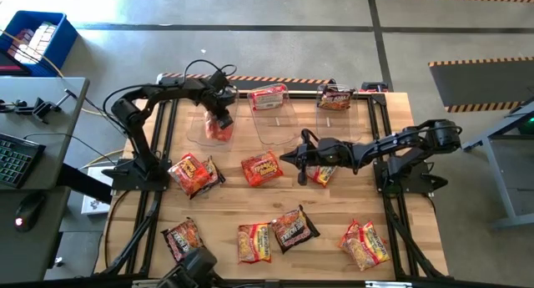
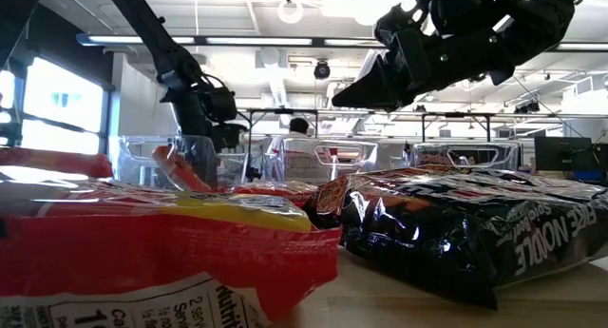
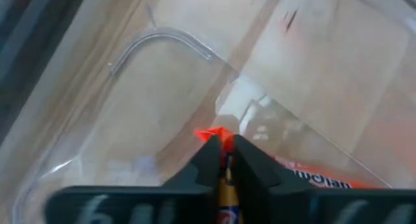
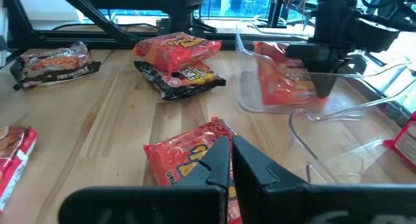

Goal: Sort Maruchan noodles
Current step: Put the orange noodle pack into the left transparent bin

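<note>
Across the pale wooden table [image 1: 275, 200] we see crinkly ramen packets scattered; our left gripper [image 1: 222, 121] pinches an orange-red packet [image 1: 220, 129] inside the clear plastic bin [image 1: 200, 133], while our right gripper [image 1: 289, 157] hovers closed, empty.

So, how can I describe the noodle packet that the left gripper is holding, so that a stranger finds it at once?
Look at the three clear bins along the table's far edge and take the left bin. The orange-red packet stands on end inside it, pinched by the left gripper. Every other packet lies flat.
</note>
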